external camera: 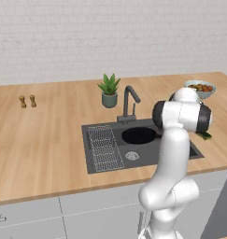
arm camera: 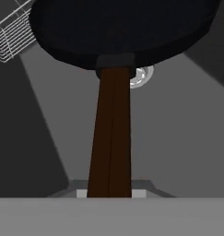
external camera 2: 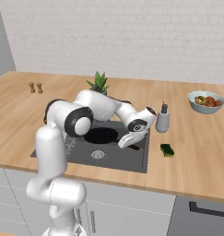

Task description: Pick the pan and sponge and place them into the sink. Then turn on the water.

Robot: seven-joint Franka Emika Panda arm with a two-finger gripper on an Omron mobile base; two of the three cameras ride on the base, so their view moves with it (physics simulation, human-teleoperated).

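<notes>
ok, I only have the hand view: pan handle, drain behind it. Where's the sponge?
Observer: The sponge lies on the counter, just right of the sink and in front of the soap dispenser.
Operator: Is the pan inside the basin outline?
Observer: Yes. The pan is over the middle of the basin, with the wire rack on one side and the gripper, shut on its handle, on the other.
Operator: Where's the faucet from there?
Observer: The faucet stands at the sink's back rim next to the plant pot, with its spout reaching out above the pan.
</notes>
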